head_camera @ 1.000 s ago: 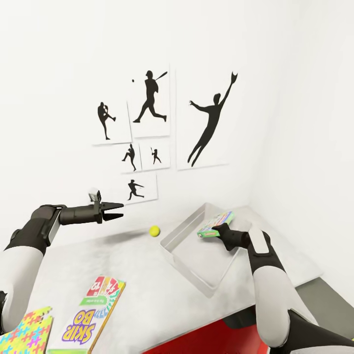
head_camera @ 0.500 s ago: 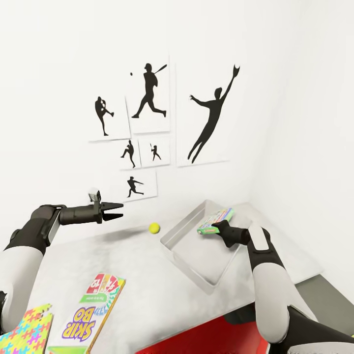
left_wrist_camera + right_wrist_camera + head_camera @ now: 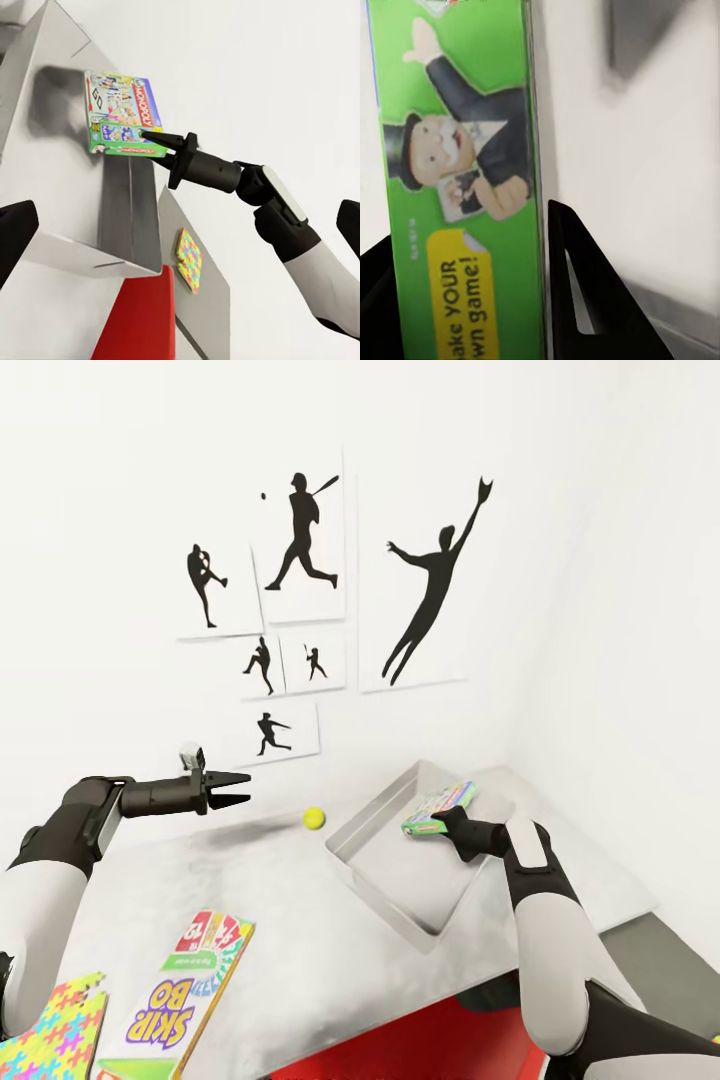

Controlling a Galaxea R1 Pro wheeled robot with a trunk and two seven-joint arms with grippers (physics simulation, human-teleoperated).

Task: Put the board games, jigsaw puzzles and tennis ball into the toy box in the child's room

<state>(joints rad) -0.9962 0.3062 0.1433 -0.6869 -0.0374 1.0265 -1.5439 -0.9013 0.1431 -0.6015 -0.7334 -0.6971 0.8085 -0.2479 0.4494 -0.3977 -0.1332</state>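
Note:
My right gripper (image 3: 436, 819) is shut on the green edge of a Monopoly board game (image 3: 440, 807), holding it tilted above the far side of the pale grey toy box (image 3: 380, 900). The left wrist view shows the same board game (image 3: 120, 112) in the right gripper (image 3: 146, 136) over the toy box (image 3: 127, 202); the right wrist view has its green edge (image 3: 457, 187) between the fingers. The left gripper (image 3: 240, 788) hovers open above the table (image 3: 300, 920), left of the tennis ball (image 3: 314, 818). A Skip-Bo board game (image 3: 185, 990) and a jigsaw puzzle (image 3: 50, 1030) lie near the front left.
Baseball silhouette posters (image 3: 300, 600) hang on the white wall behind the table. A red surface (image 3: 400, 1050) lies below the table's front edge. In the left wrist view a second jigsaw puzzle (image 3: 189, 259) lies on a grey surface beyond the toy box.
The whole view has tilted slightly, so posters, ball and toy box sit higher in the picture. The right gripper still holds the board game over the toy box, a touch lower. The left arm is unmoved.

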